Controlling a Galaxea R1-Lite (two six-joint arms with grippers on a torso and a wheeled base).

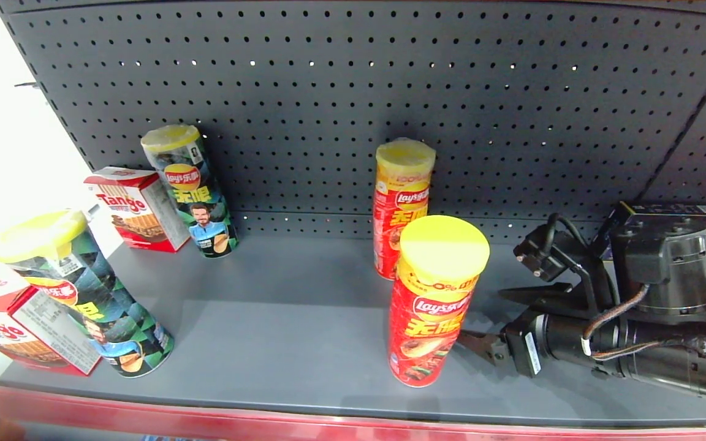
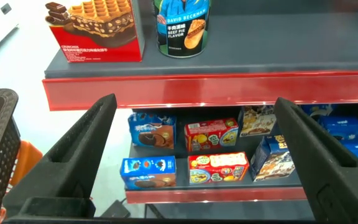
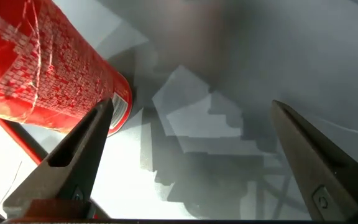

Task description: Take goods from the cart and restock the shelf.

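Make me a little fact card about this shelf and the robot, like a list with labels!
Place: grey shelf with a red front edge
Red cans: front red can, back red can, both standing
Green cans: near green can, far green can, on the left
Boxes: near wafer box, far wafer box
Right gripper: open, beside the front red can
Left gripper: open, empty

Red chip can (image 1: 430, 318), yellow lid, stands upright near the front edge of the grey shelf (image 1: 279, 324). An identical can (image 1: 399, 205) stands upright just behind it.
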